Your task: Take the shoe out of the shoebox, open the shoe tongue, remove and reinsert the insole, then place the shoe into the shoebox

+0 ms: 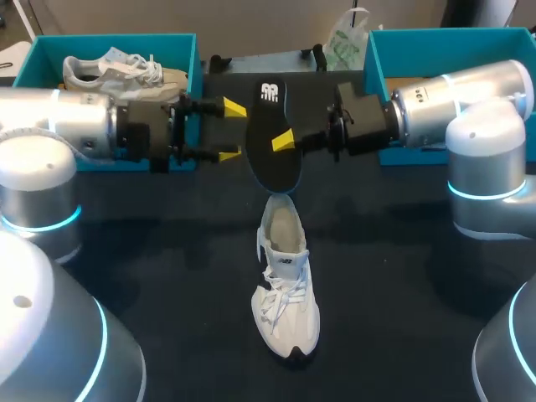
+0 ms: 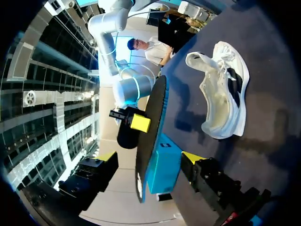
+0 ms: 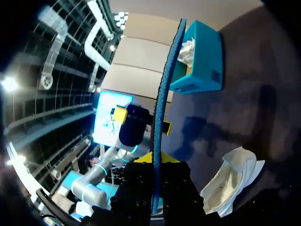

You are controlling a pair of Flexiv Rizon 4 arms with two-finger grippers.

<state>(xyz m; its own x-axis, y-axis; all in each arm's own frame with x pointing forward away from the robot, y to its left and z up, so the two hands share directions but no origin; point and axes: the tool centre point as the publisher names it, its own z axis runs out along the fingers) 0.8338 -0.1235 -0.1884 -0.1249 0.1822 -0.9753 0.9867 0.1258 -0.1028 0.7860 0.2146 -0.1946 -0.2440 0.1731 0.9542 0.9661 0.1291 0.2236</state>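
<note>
right pincer [image 1: 285, 141] tight on insole [image 1: 266, 126]

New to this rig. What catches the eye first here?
The black insole is held in the air at mid-table by the right gripper, with the open left gripper just beside it. Close by, a white shoe stands on the dark table, and a second shoe sits in the teal shoebox at far left.
</note>
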